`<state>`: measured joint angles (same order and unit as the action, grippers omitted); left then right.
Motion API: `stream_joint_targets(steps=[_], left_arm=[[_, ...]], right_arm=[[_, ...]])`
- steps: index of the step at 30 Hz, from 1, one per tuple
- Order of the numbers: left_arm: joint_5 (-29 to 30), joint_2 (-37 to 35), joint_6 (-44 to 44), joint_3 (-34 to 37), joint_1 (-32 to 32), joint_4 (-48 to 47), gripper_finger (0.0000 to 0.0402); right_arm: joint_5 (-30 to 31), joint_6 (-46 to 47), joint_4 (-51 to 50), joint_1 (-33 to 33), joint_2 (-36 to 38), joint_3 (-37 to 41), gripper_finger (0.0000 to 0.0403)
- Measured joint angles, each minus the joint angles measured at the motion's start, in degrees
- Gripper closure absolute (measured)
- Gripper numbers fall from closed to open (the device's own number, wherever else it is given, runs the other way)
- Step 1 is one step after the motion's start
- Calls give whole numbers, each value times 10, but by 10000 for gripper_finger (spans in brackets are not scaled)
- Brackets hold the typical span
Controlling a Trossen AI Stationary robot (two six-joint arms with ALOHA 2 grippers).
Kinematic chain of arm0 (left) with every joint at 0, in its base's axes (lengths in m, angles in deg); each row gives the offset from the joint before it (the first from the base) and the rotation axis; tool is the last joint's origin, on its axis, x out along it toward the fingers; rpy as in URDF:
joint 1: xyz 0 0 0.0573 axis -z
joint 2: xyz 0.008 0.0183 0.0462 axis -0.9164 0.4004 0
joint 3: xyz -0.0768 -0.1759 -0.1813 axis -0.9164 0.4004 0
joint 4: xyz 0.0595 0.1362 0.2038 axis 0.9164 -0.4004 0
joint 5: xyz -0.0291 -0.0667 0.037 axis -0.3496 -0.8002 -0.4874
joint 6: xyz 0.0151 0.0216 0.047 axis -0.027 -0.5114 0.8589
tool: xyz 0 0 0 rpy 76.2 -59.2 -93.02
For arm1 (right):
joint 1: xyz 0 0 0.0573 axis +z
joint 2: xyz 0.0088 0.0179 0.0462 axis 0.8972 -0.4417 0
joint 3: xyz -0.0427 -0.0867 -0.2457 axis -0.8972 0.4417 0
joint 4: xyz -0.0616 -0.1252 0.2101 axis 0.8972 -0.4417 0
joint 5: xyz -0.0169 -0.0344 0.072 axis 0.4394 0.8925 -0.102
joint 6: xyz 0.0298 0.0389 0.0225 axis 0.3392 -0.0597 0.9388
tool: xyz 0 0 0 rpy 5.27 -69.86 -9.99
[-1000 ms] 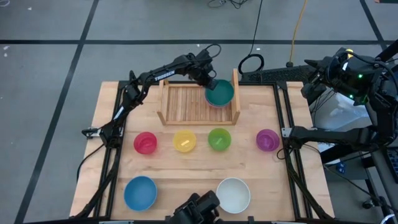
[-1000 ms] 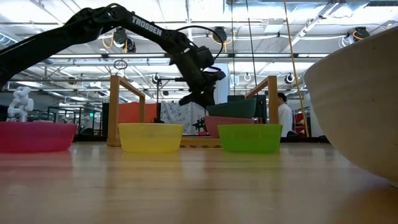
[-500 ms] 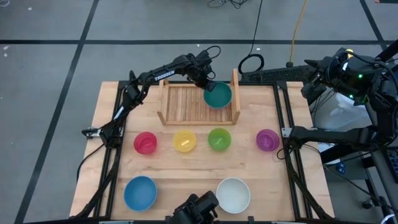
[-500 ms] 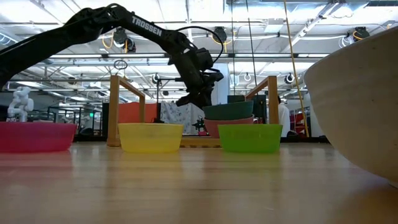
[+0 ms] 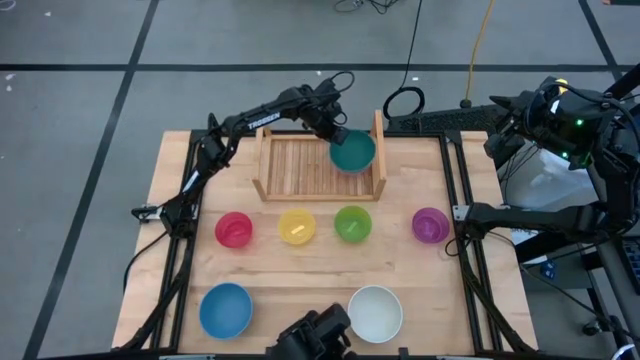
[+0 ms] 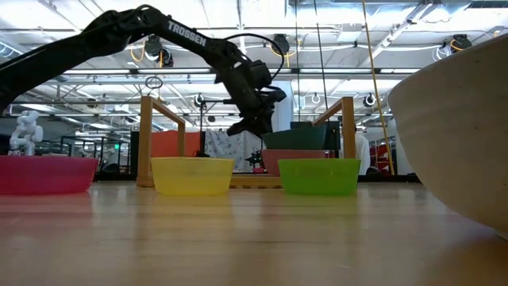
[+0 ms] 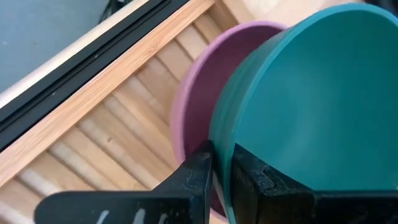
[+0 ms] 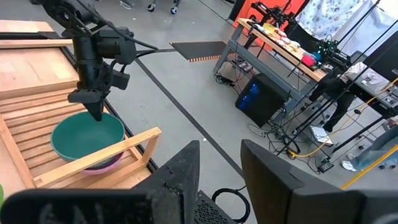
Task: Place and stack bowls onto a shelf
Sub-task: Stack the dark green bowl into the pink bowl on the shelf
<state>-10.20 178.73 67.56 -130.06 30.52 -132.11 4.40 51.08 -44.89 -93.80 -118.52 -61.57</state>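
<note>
A teal bowl (image 5: 353, 152) sits in a pink bowl (image 7: 196, 93) at the right end of the light-wood shelf (image 5: 300, 165), next to its right side board. My left gripper (image 7: 222, 158) reaches over the shelf's far rail and is shut on the teal bowl. In the low view the teal bowl (image 6: 295, 139) shows above the pink bowl (image 6: 270, 161), behind the green one. My right gripper (image 8: 221, 155) waits high off the table's right side, open, with nothing between its fingers. My left gripper pinches the teal bowl's rim (image 7: 224, 134) on its far-left side, with one finger (image 7: 255, 180) inside the bowl and the other (image 7: 199, 168) outside, between the teal wall and the pink one. The fingers slant down from the far left. The teal bowl sits nested in the pink bowl.
A row of bowls stands in front of the shelf: red-pink (image 5: 233, 229), yellow (image 5: 297, 226), light green (image 5: 352, 224), purple (image 5: 430, 225). Blue (image 5: 225, 310) and white (image 5: 375, 312) bowls stand near the front edge. The shelf's left half holds nothing.
My left gripper has stayed on the rim. The teal bowl shifted a little toward the shelf's left half a second ago and has come back; it now sits much as it did a second ago.
</note>
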Motion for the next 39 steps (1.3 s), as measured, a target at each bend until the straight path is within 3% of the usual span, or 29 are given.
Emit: stream_joint_targets(steps=[7,15,26,39], left_arm=[[-35,-1,-35,0,-15,7,359],[-36,-1,-3,0,-15,7,392],[-35,-1,20,0,-6,6,331],[-34,-5,-4,0,-21,-9,320]], right_arm=[[0,-10,0,0,0,0,293],[0,-10,0,0,0,0,293],[0,-14,0,0,0,0,293],[0,-14,0,0,0,0,293]])
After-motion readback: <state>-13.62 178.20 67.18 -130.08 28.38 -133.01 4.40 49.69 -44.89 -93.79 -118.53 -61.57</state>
